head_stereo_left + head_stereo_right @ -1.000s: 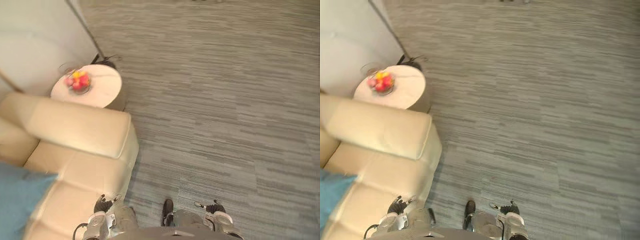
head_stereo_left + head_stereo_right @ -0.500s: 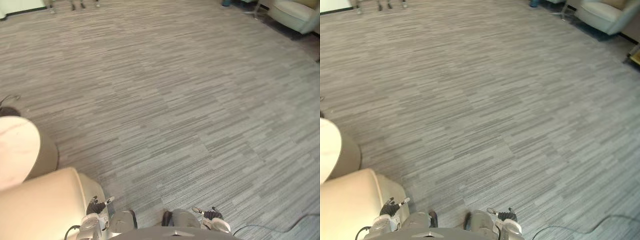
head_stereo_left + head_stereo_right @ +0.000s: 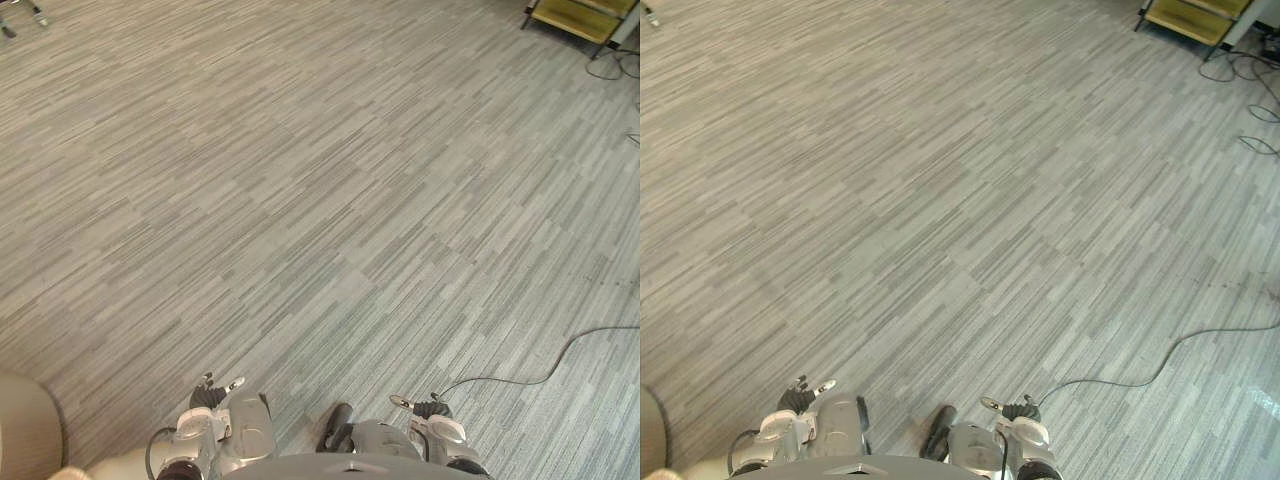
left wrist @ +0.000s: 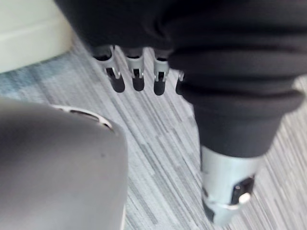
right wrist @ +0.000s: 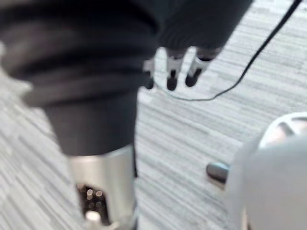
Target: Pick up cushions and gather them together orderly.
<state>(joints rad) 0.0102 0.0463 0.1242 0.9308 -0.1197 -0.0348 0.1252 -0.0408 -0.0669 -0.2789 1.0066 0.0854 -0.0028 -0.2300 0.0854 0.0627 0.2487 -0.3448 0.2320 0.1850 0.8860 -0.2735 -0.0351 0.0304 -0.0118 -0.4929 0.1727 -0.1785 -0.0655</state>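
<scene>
My left hand [image 3: 207, 392] hangs low at my side above the grey carpet, and my right hand [image 3: 431, 408] hangs the same way on the other side. In the left wrist view the left hand's fingers [image 4: 136, 79] point straight down at the carpet, open and holding nothing, with the thumb apart. The right hand's fingers [image 5: 172, 72] also hang straight and hold nothing. A cream sofa edge [image 4: 29, 28] lies just past the left hand.
Grey striped carpet [image 3: 320, 200] stretches ahead. A beige rounded piece of furniture [image 3: 25, 430] sits at the lower left. A low yellow-green stand [image 3: 580, 15] and loose cables [image 3: 1260, 100] lie at the far right.
The camera has swung to the right: the sofa with the blue cushion and the round table with the fruit bowl slid out at the left. Both hands still hang at my sides.
</scene>
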